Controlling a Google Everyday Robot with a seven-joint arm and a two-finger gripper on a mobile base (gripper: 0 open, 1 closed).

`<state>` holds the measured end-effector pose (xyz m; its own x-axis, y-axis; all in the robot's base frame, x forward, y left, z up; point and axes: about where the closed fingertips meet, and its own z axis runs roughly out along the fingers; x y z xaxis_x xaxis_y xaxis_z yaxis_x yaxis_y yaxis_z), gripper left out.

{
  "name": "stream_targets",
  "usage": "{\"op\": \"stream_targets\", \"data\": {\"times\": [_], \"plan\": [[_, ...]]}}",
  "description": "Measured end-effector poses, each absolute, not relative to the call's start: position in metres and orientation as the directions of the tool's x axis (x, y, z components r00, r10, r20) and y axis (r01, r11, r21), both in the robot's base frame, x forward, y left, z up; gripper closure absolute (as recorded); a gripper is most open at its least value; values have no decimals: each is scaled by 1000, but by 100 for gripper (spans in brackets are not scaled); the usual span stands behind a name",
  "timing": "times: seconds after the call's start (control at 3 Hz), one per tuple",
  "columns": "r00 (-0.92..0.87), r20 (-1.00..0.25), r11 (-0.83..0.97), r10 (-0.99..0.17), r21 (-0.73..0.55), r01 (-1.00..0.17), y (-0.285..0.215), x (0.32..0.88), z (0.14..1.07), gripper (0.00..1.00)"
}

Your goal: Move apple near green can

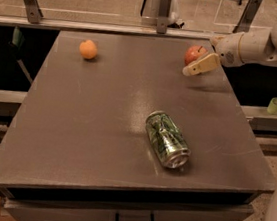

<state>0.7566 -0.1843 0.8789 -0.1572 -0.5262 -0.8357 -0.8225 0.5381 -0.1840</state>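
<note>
The red apple (192,52) sits at the table's far right, near the back edge. My gripper (201,57) is right at the apple, reaching in from the right. It is open: one cream finger (202,65) lies across the apple's front right side and the other shows just behind it. The green and white can (167,139) lies on its side in the middle right of the table, silver end toward the front, well in front of the apple.
A small orange fruit (88,49) sits at the far left of the grey table (91,127). A pale green cup (276,105) stands on a ledge off the right edge. A rail with metal posts (163,7) runs behind the table.
</note>
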Motion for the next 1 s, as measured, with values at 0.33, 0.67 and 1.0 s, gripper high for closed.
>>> {"op": "stream_targets", "data": {"times": [0.33,0.67,1.0], "plan": [[-191,-844,554,-502,-144,-820,-168,772,864,18],[-221,-843,581,-490,-127,-804,-169,779,856,41],[-216,-848,593,-484,-137,-793,-177,776,867,72]]}}
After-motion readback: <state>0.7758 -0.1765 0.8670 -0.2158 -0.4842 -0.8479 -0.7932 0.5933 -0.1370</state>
